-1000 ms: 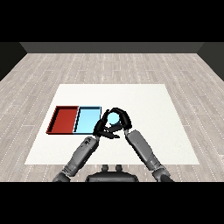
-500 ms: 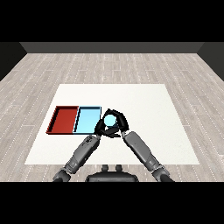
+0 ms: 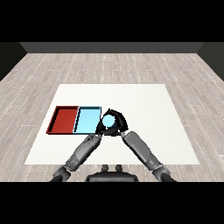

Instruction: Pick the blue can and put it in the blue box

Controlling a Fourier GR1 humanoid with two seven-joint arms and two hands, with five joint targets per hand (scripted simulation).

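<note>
**Blue can held at the edge of the light blue tray**

Nearest the viewer, two grey forearms rise from the lower corners of the head view and meet just below the middle of the white surface [image 3: 144,100]. The left forearm [image 3: 83,151] slants up toward one o'clock; the right forearm [image 3: 140,148] slants up toward eleven o'clock.

Where they meet, the right hand [image 3: 117,127] has its black fingers [image 3: 121,117] curled round the blue can [image 3: 109,120], whose pale round top faces up. The left hand [image 3: 101,130] sits just beside it, at about eight o'clock from the can, overlapping the same dark cluster; whether its fingers are clenched or released cannot be told.

The can is at three o'clock from the light blue tray [image 3: 86,120], at that tray's right rim. Whether it is over the tray or just beside it cannot be told, nor whether it touches the rim.

Further to nine o'clock, the red tray [image 3: 64,119] lies side by side with the light blue one, their long walls touching. Beyond the surface, at twelve o'clock, a pale plank floor [image 3: 113,65] runs back to a dark wall.
</note>
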